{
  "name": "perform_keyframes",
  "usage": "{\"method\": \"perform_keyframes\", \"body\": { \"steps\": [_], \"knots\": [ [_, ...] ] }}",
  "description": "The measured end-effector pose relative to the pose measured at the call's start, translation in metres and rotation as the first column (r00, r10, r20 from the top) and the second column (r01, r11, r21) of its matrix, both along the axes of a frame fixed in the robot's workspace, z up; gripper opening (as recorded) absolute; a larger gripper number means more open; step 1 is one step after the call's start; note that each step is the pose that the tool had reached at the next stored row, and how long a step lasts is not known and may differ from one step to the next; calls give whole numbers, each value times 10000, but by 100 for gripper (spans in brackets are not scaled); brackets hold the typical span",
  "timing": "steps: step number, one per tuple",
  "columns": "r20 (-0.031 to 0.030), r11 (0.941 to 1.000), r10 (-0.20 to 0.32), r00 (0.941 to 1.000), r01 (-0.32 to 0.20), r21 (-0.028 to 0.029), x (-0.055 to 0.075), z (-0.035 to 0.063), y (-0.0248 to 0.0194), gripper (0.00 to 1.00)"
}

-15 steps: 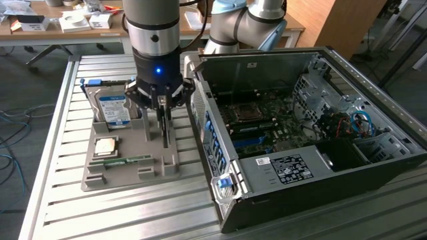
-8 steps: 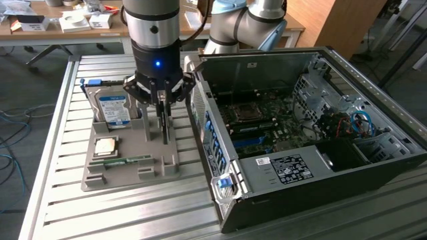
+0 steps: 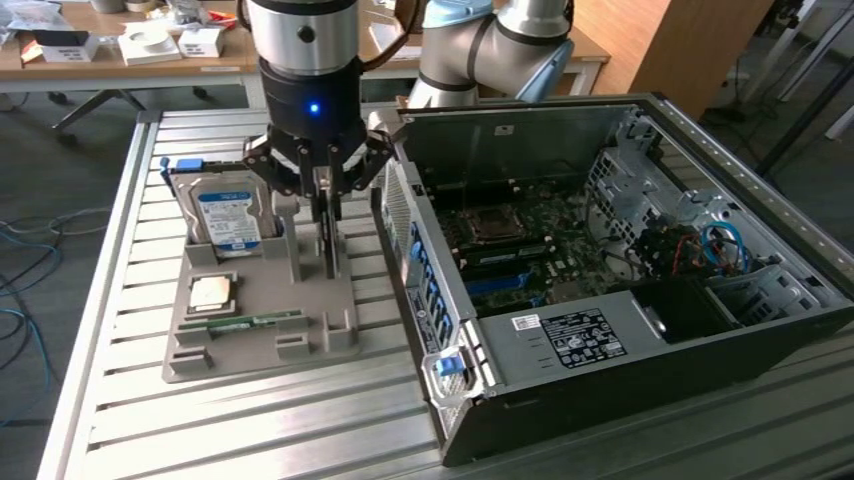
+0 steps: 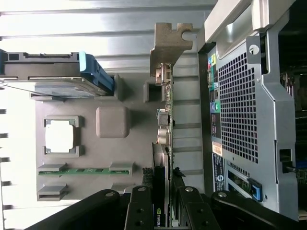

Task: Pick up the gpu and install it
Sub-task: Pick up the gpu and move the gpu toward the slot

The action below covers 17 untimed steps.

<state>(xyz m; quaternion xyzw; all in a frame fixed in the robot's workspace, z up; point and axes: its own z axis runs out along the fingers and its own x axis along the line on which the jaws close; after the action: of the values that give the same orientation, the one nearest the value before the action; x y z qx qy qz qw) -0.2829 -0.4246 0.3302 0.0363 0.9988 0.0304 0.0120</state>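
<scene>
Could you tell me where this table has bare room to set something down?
Bare slatted metal table lies between the grey plastic parts holder and the near edge, and on the exterior view's left. Crowded: the gap between holder and open black computer case, beside the gripper at the upright green gpu card.

The gpu [image 3: 328,240] [image 4: 166,125], a green board with dark parts and a silver end bracket [image 4: 170,45], stands on edge in the tray [image 3: 240,345], at 9 o'clock of the case [image 3: 454,300].

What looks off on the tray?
Nothing stands out. The gpu stands on edge in its tray slot, gripper at its top; hard drive, CPU and memory stick sit in theirs.
</scene>
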Motion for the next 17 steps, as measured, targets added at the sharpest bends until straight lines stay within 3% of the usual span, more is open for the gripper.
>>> {"method": "perform_keyframes", "body": {
  "steps": [17],
  "knots": [
    [0,10000,0,10000,0,38,2,357,0,26]
  ]
}}
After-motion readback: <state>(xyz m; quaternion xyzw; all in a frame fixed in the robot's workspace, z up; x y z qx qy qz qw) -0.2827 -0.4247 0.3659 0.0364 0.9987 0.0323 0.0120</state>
